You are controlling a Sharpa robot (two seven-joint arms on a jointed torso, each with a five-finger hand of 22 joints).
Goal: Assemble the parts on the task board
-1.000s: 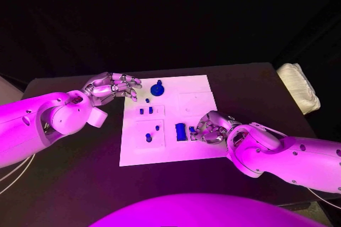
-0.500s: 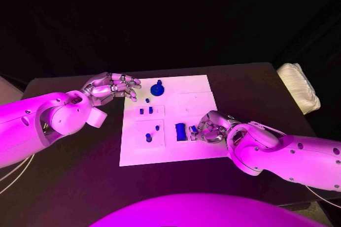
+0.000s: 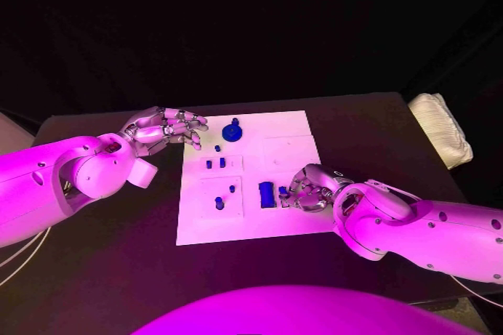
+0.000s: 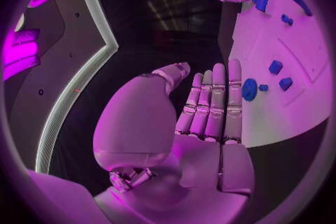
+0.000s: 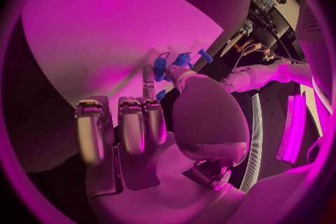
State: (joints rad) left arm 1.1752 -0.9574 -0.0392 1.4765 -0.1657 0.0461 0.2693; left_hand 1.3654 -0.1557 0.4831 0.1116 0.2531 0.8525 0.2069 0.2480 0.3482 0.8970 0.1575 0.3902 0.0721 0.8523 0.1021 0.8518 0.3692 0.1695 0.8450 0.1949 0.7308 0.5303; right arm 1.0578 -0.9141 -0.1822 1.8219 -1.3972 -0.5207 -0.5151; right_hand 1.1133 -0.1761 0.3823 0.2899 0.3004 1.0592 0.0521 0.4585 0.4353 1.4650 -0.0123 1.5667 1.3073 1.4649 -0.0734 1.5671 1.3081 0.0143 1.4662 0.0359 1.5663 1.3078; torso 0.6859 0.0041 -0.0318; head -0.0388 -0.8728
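Working at the near right part of the task board (image 3: 283, 142), the right hand (image 3: 310, 188) has its fingers curled down beside the tall blue block (image 3: 266, 195), with a smaller blue part (image 3: 283, 192) right at its fingertips. Whether that small part is pinched or only touched I cannot tell — the head view hides the contact, and the right wrist view shows the fingertips close to several blue parts without settling the matter.

The left hand (image 3: 166, 128) hovers at the board's far left edge, fingers extended together and holding nothing; the left wrist view shows the palm bare, the round blue part (image 4: 250, 89) just past the fingertips. Other blue pieces stand in their recesses: the round part with its knob (image 3: 232, 131) at the far end, a pair of short pegs (image 3: 215, 163) in the middle, another peg (image 3: 219, 203) nearer.

The risk, as I judge it, lies with the right hand. If the small part is only loosely caught, it could tip or slide across the smooth plate rather than seat. The curled fingers also crowd the tall block — a sideways nudge might knock it out of its slot. The left hand sits close enough to the round part to brush it if it moves carelessly.
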